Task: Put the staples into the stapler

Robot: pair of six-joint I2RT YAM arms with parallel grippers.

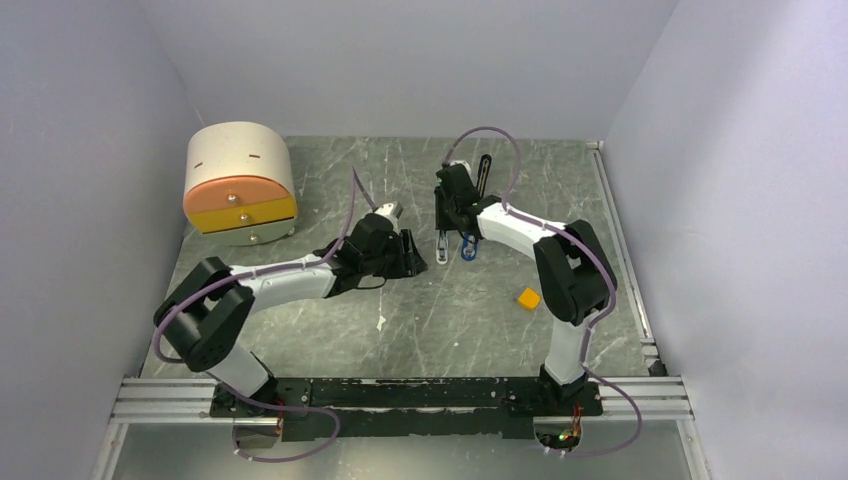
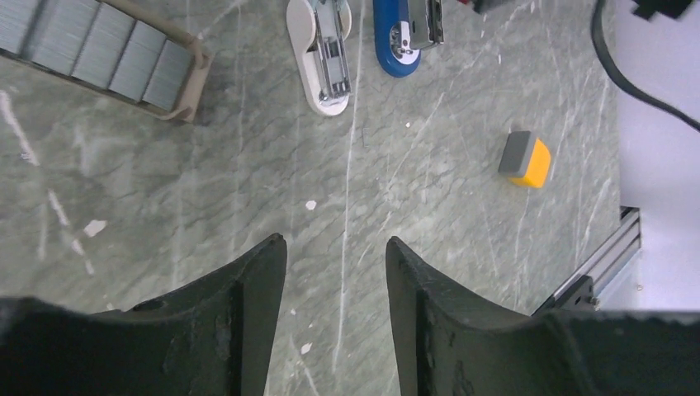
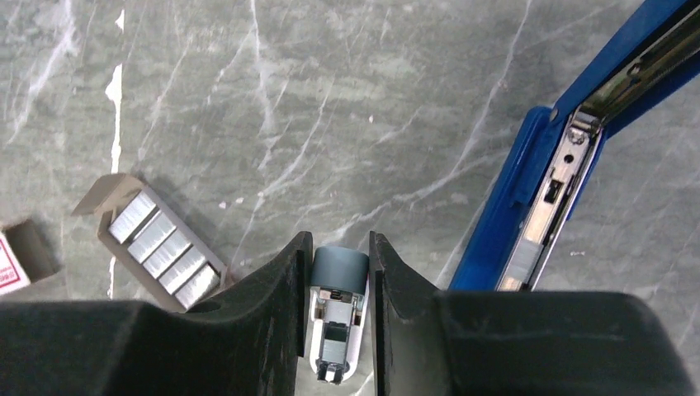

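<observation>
Several grey strips of staples (image 3: 161, 239) lie side by side in an open cardboard tray (image 2: 191, 82) on the grey marbled table (image 1: 330, 340), and a scrap of the red-and-white box (image 3: 10, 266) lies just beyond the tray. The blue stapler (image 3: 499, 219) lies near the middle of the table with its top arm swung open, so the metal channel inside is bare. Between the tray and the stapler, just beside the stapler, is a short pale piece (image 2: 322, 58) with a grey end.

From its wrist camera, the right gripper (image 3: 340, 247) is down over that grey end. The jaws sit against it on both sides and seem to pinch it, though the view is too tight to be sure how firm the hold is. The left gripper (image 2: 336, 241) hangs over bare table on the near side of these things. Its jaws are apart with nothing between them.

An orange block (image 1: 528, 298) with a grey face lies well apart from the stapler, close to the right arm. A rounded cream drawer unit (image 1: 240, 185) with a pink and a yellow front stands at the far left.
</observation>
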